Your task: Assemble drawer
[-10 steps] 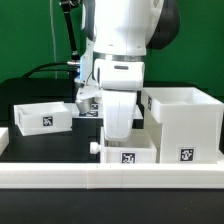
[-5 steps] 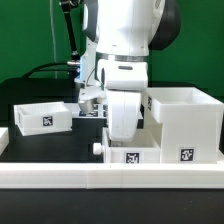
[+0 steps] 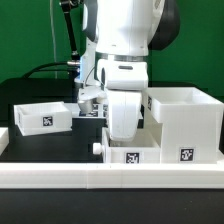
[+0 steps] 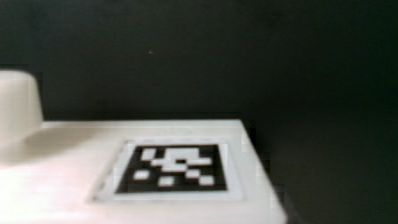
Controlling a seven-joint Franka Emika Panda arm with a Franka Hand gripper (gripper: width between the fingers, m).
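Observation:
The drawer's large hollow case point(image 3: 185, 125) stands at the exterior view's right, tag on its front. One small tray point(image 3: 42, 117) sits at the left. A second small tray point(image 3: 128, 156), with a knob on its left side, sits in the front middle. My gripper point(image 3: 124, 138) hangs low, right over this tray's back edge, and the hand hides its fingers. The wrist view shows no fingers, only a close white tagged surface point(image 4: 71, 150) with its tag point(image 4: 175, 168) and black table beyond.
A long low white rail point(image 3: 110, 178) runs along the front of the black table. The bulky white arm point(image 3: 122, 40) blocks the middle of the scene. Cables and a black stand are behind at the left. A white rounded part point(image 4: 15, 105) shows at the wrist view's edge.
The hand has shifted slightly toward the exterior view's right over the front tray, then held still. The front tray has moved with it; the left tray and case have not moved.

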